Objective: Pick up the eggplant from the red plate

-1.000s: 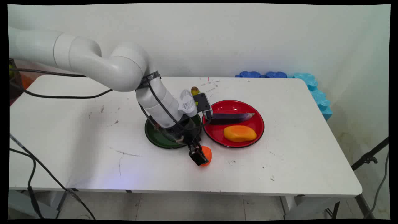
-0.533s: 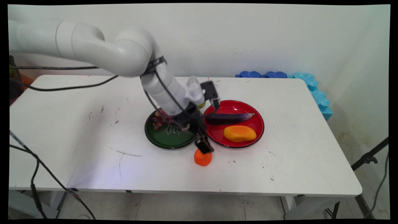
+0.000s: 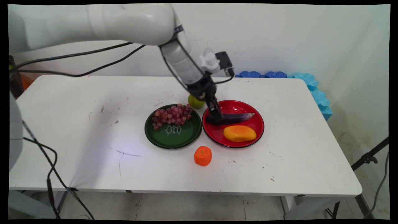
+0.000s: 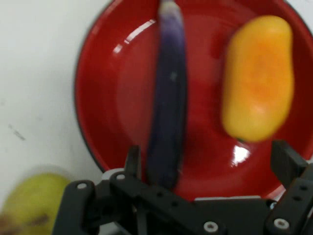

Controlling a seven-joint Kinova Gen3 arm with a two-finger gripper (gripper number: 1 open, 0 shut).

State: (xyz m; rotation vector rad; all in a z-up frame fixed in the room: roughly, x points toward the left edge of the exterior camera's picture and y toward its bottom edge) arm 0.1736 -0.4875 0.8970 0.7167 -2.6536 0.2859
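A: Nearest the table's front edge, a small orange toy tangerine [image 3: 203,156] sits by itself on the white table [image 3: 74,149], just in front of the gap between the two plates, touching neither.

B: Next row back?

A: Two plates side by side, rims nearly touching. The round dark green plate [image 3: 164,139] carries a bunch of red-purple grapes [image 3: 172,115] on its far half. The round glossy red plate [image 3: 256,124] has a yellow-orange mango-shaped fruit [image 3: 239,133] toward the front and a long dark purple eggplant [image 3: 236,117] lying crosswise behind it, the two just apart.

B: And the gripper?

A: The black two-finger gripper [image 3: 216,114] hangs over the red plate's left part, above the eggplant's blunt end. The hand view looks down at a tilt: its fingers [image 4: 132,160] stand wide apart, one beside the eggplant [image 4: 167,112], the other out past the mango fruit [image 4: 257,78]. Nothing is held between them. My reading: the tilt of the wrist is what puts the eggplant's end inside the open span.

B: Contact with the eggplant?

A: Can't tell; looks clear of it.

B: Farther back?

A: A yellow-green round fruit [image 3: 195,102] on the table behind the plates' gap, partly hidden by the arm. Beyond the far right corner, blue foam blocks [image 3: 306,81] against the wall.
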